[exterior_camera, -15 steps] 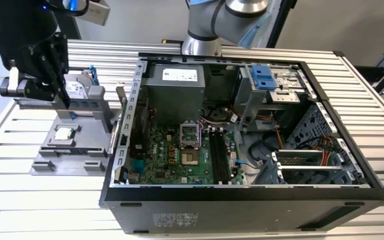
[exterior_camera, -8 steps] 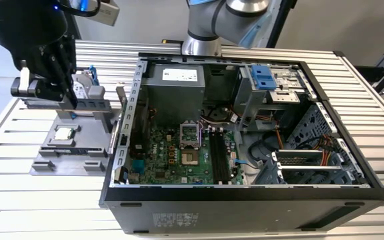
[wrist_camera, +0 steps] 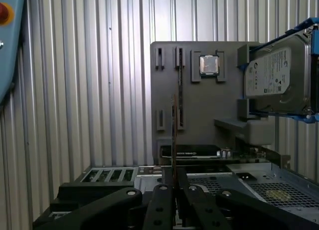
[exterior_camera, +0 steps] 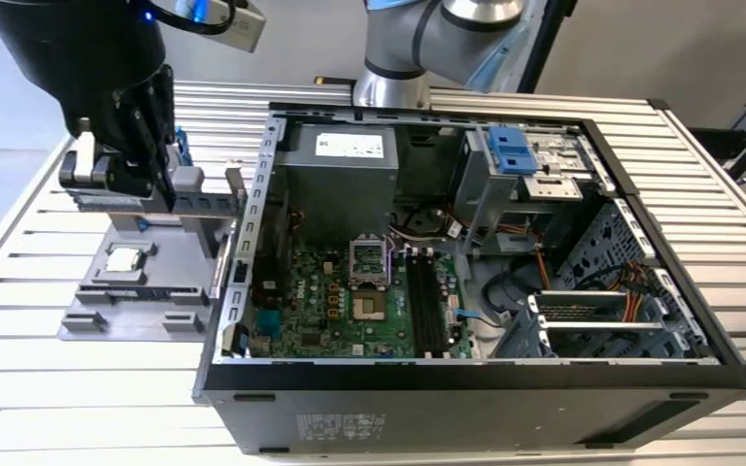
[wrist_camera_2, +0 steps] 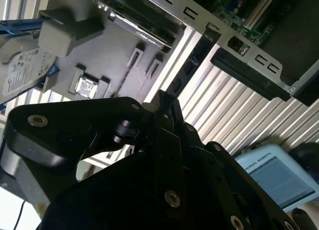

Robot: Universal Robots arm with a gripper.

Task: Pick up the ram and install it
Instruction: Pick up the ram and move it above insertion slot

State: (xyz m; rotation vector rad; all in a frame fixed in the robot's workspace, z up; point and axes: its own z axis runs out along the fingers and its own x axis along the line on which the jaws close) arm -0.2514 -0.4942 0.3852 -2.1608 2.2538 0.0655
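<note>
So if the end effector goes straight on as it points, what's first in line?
Likely the gray tray, by its long slot; the memory stick gripped in the end effector would touch it first. Depth unclear.

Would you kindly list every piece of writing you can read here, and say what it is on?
Nothing reads clearly enough to quote.
Label on the hard drive: print too small.
White label on the power supply: too small.
Front sticker on the case: too small.
The ram, edge-on between the gripper fingers: no print shows.
</note>
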